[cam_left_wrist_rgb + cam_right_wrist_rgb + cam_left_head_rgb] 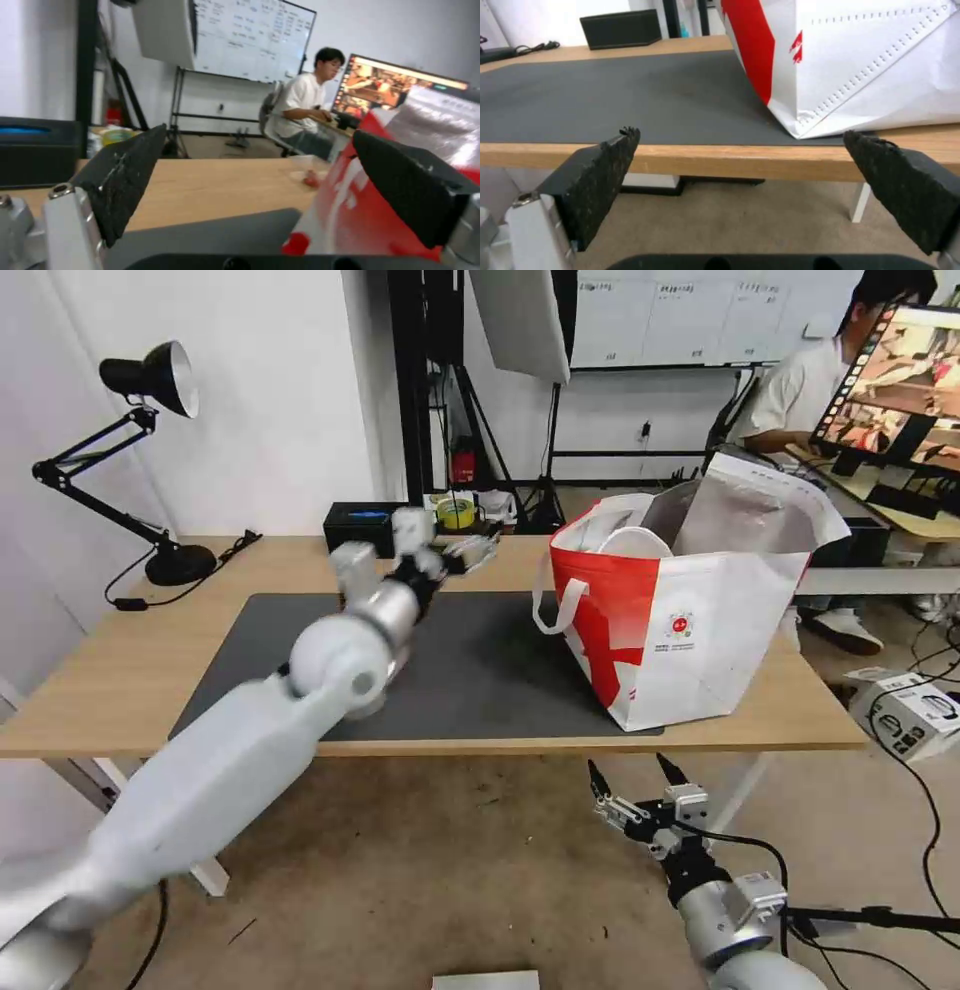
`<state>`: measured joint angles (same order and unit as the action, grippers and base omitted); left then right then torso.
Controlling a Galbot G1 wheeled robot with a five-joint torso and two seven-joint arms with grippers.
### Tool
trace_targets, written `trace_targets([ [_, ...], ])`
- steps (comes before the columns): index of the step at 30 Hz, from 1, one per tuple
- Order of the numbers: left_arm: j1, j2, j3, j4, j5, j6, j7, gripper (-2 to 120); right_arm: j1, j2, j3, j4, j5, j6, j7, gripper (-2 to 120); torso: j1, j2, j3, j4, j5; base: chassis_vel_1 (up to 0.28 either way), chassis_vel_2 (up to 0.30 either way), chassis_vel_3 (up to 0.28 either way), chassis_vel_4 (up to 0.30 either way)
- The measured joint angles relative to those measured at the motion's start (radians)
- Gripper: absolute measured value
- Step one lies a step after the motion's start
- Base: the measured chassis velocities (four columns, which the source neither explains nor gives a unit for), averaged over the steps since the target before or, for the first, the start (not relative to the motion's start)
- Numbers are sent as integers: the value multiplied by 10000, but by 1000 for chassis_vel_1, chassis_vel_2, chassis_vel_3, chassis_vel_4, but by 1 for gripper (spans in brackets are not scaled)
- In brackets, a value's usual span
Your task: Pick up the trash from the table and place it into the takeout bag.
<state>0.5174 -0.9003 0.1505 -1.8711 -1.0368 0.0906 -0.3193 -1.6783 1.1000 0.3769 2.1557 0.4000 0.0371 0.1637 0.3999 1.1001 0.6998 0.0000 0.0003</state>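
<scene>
Though boxy, foil-lined takeout bag (690, 640)

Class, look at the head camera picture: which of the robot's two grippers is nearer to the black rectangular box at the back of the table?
The left gripper: it hovers open over the table's far side, just beside the black box. The right gripper hangs open below the table's front edge, far from it.

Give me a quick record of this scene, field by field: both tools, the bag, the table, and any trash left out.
left tool: open, holding nothing, raised over the far side of the mat
right tool: open, holding nothing, below the table's near edge
takeout bag: boxy red-and-white bag with foil lining, upright at the mat's right end, mouth open
table: light-wood top with large dark grey mat
trash left out: clear plastic tray with red scraps, on the wood beyond the bag
</scene>
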Motion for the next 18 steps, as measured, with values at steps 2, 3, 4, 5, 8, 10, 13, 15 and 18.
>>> trace_targets([
  [2,1406,292,-1099,-371,1002,-404,471,100,-1,0,0,0,0,0,1,100,0,0,1,0,-7,0,0,0,0],
  [3,2119,414,-1728,-565,1430,-710,679,100,0,1,0,0,0,0,0,100,0,0,0,-3,2,0,0,0,0],
  [4,2119,414,-1728,-565,1430,-710,679,100,0,1,0,0,0,0,0,100,0,0,0,-3,2,0,0,0,0],
  [5,2724,503,-2112,-658,1745,-971,786,100,-1,0,0,-1,0,0,0,100,0,0,0,7,-3,0,0,0,0],
  [8,3573,589,-2615,-762,2290,-1362,877,100,-1,0,-1,0,0,0,-1,100,0,1,-1,2,-4,0,0,0,0],
  [10,4301,516,-3025,-824,2795,-1631,887,100,0,1,0,0,0,0,0,100,0,0,1,2,-6,0,0,0,0],
  [13,4966,307,-3375,-846,3491,-1820,899,100,-1,1,-1,0,0,0,0,100,0,0,0,0,1,0,0,0,0],
  [15,5572,103,-3770,-890,3947,-1916,908,100,-1,0,0,0,0,0,0,100,0,0,1,-3,-6,0,0,0,0],
  [18,6329,-128,-4323,-987,4355,-2024,944,100,-1,0,-1,0,0,0,0,100,0,0,0,0,-1,0,0,0,0],
])
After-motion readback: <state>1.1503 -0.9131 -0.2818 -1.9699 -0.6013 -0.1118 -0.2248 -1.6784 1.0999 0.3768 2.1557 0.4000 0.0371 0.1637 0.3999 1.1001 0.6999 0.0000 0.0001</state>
